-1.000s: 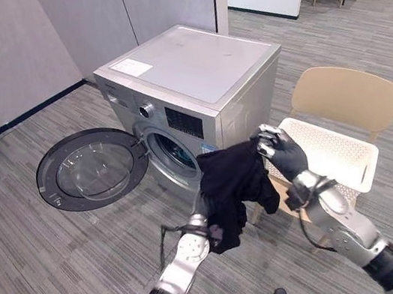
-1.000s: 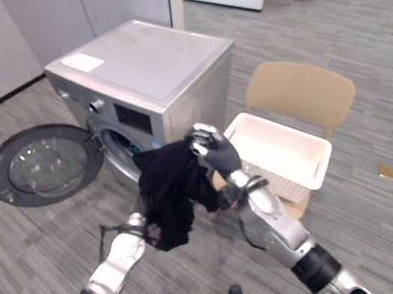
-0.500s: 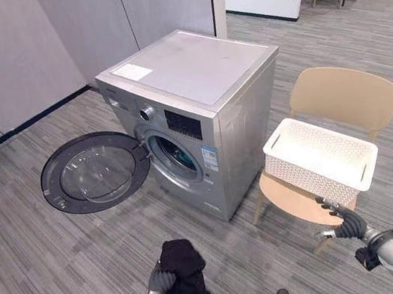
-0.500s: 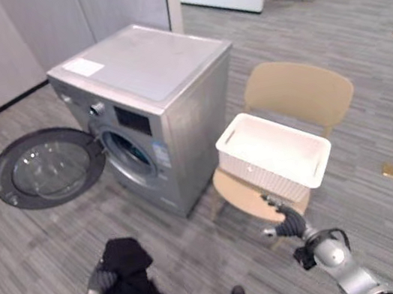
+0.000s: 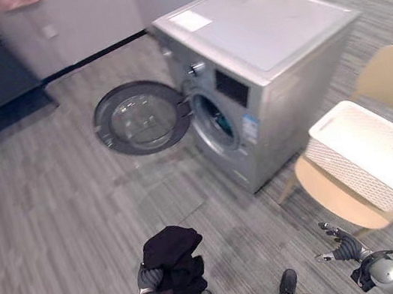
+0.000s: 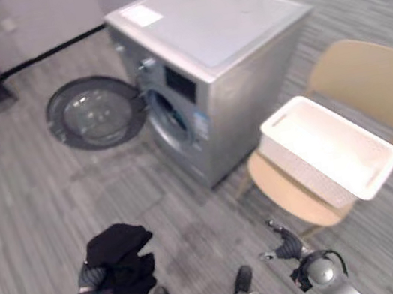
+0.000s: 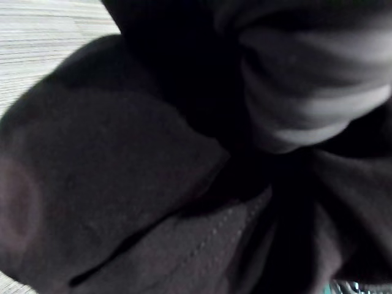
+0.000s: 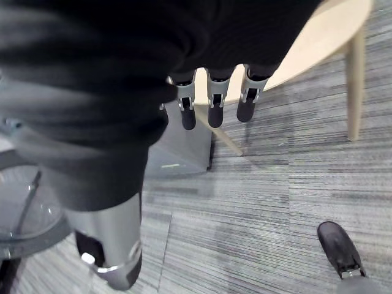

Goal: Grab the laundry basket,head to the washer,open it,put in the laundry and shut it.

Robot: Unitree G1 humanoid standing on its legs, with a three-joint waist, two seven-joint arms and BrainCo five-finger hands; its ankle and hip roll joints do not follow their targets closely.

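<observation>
Left eye view: low in front of the robot, left hand (image 5: 150, 278) with fingers curled round a bunched black cloth garment (image 5: 173, 261), well short of the washer.
Garment location: in the left hand, held above the grey striped floor (image 5: 49, 218); left wrist view shows dark fabric folds (image 7: 122, 184) pressed right up to the camera.
Right hand: right hand (image 5: 341, 247) low near the chair leg, holds nothing; right wrist view shows fingers (image 8: 211, 98) straight, relaxed.
Handling: garment looks soft, light, limp; no stiffness, not fragile. Will sag and trail, so likely to snag on the drum rim. Judged best taken as a bunched wad, grip near the middle of the mass so no loose ends hang.
Long axis: crumpled, no clear long axis; the lump hangs roughly downward from the grip, upper fold bulging toward the washer side. Cannot tell sleeves or hem.
Washer: silver front-loading washing machine (image 5: 265, 59), round dark glass door (image 5: 142, 117) swung fully open to the robot's left, drum opening (image 5: 216, 117) exposed.
Basket: white perforated plastic laundry basket (image 5: 377, 153) sits on the tan wooden chair (image 5: 340, 186) just beside the washer; looks empty as far as can be seen.
Stage: door open, loading not yet done.
</observation>
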